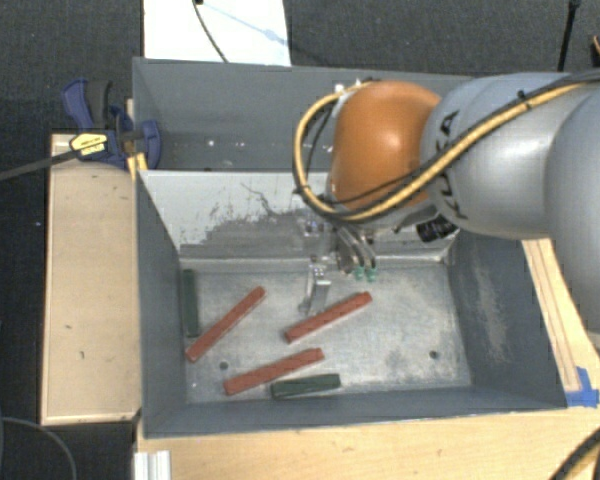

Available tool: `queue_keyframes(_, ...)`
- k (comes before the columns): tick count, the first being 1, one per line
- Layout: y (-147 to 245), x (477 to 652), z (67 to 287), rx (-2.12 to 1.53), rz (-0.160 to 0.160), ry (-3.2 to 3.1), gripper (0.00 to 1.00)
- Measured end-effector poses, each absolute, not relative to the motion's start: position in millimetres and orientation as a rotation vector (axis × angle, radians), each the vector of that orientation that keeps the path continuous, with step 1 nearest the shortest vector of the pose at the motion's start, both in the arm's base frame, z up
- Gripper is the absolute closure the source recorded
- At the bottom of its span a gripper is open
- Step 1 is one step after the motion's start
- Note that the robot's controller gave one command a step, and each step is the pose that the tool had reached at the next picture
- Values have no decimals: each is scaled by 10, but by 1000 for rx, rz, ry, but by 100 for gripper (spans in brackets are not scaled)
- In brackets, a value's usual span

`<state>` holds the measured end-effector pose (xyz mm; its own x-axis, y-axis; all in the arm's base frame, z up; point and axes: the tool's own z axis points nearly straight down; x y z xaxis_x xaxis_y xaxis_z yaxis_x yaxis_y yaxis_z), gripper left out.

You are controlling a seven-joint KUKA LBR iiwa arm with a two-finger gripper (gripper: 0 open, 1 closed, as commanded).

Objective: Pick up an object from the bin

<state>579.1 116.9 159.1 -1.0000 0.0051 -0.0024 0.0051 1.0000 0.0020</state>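
Evidently mid-approach: the gripper [319, 293] hangs with fingers together over the middle red-brown stick [327, 317]; next it likely must open and descend.

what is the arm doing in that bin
A robot arm reaches from the right into the grey bin. Its gripper is low over the floor, by the upper-left end of the middle red-brown stick. All the sticks lie on the floor: the left red-brown stick, the front red-brown stick, the dark green stick by the left wall and the front dark green stick.
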Motion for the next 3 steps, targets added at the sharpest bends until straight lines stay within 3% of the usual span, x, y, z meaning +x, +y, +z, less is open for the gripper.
queue_keyframes(1,377,5822,670,-264,-3,3134,0)
queue_keyframes(2,419,5838,709,-265,2,3128,100)
queue_keyframes(3,295,5519,2559,-182,1,3126,100)
